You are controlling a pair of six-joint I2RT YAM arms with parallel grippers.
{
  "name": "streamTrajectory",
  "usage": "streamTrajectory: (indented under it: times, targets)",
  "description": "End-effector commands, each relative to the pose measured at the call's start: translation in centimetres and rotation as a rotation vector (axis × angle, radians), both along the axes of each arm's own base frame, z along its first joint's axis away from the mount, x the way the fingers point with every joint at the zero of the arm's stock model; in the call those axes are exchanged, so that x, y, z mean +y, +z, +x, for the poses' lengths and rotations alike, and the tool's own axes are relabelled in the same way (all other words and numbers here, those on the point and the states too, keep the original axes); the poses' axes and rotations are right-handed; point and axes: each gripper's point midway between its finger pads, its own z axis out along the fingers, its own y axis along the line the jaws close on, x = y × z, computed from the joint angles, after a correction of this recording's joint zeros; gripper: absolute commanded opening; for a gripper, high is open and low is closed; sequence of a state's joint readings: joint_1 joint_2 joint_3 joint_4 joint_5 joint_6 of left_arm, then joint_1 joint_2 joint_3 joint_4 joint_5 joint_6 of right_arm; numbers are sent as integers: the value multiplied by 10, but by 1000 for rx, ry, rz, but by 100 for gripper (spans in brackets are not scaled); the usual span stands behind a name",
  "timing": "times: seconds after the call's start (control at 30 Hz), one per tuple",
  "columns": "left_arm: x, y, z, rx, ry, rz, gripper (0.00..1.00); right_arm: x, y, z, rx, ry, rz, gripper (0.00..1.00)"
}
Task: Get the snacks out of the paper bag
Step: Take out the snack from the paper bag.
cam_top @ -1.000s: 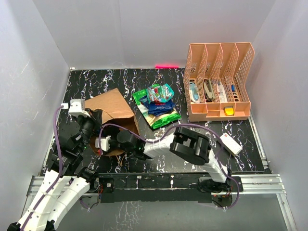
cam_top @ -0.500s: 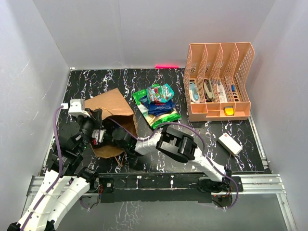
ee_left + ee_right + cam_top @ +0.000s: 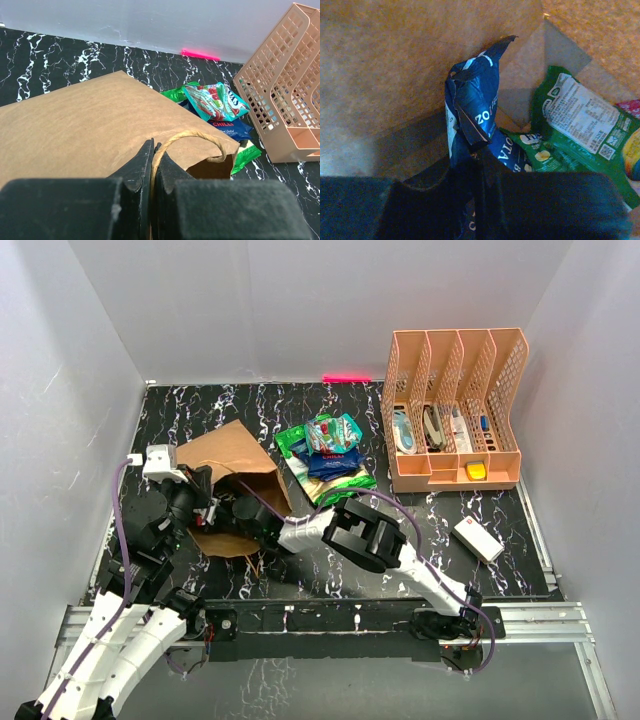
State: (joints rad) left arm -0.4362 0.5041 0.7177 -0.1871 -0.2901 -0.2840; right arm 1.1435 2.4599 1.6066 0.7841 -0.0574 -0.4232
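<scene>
Black white-veined counter, pale grey walls, I see my left hand clamped on the handle of the paper bag, right hand pinching a blue packet inside.

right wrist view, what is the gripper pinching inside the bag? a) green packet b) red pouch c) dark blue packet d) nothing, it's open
c: the right gripper is shut on the crumpled dark blue packet, while the green packet lies loose beside it in the paper bag.
</scene>
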Motion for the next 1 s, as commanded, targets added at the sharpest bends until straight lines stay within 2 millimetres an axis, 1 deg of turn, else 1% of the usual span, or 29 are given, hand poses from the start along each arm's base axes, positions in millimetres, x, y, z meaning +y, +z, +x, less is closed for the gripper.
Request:
streamTrajectory:
  times: [0.0, 0.07, 0.13, 0.33, 0.47, 0.5, 0.57, 0.73, 0.9, 0.97]
  targets:
    - [3, 3, 1, -11, 18, 6, 0, 4, 36, 4, -11, -25, 84, 13]
    - [5, 2, 2, -7, 31, 7, 0, -2, 46, 5, -16, -40, 93, 10]
    - [7, 1, 3, -2, 44, 11, 0, -8, 53, 1, -21, -38, 95, 8]
    - [15, 0, 3, 4, 87, 14, 0, -31, 79, -10, -28, -41, 114, 8]
    - [17, 0, 3, 4, 101, 15, 0, -46, 91, -16, -14, -52, 127, 8]
    - [18, 0, 3, 4, 105, 15, 0, -49, 97, -19, -12, -49, 135, 8]
    - [19, -1, 3, 6, 109, 18, 0, -54, 96, -27, -1, -34, 123, 8]
    - [21, -3, 4, 11, 122, 23, 0, -71, 108, -56, 6, 25, 116, 8]
    - [23, -3, 5, 13, 133, 26, 0, -98, 121, -81, 32, 87, 97, 8]
    - [23, -4, 5, 16, 138, 27, 0, -109, 130, -93, 38, 124, 93, 8]
